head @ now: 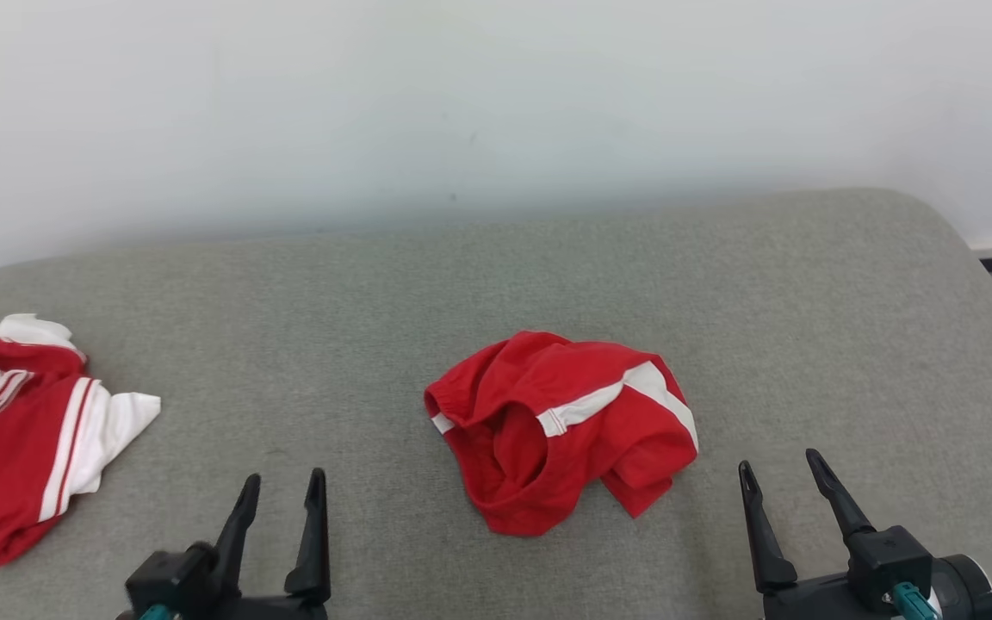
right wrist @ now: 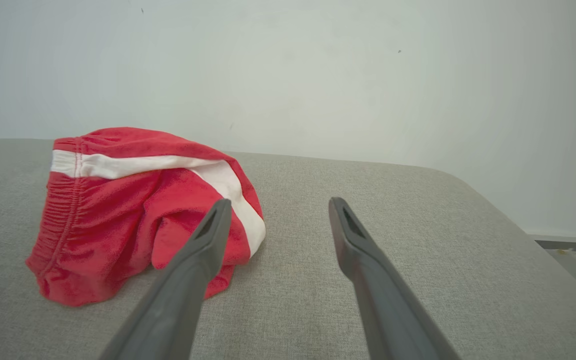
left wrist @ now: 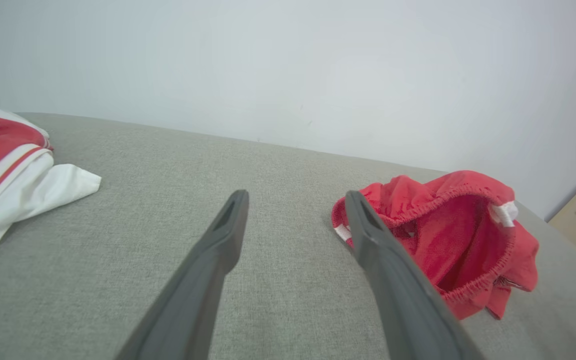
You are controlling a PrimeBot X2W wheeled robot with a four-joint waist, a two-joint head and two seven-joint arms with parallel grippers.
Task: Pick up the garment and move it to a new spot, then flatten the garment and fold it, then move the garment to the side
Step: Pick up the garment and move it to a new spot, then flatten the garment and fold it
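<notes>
Left pincer released: fingers spread, holding nothing. Right pincer likewise spread and empty. Red shorts lie crumpled on the grey worktop, between the two pincers and slightly ahead, touching neither. Red-and-white shirt lies well left of the left pincer.

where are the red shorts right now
In the head view the red shorts lie crumpled near the middle of the grey cushion, between the left tool and the right tool, with the red and white jersey to their left.
</notes>
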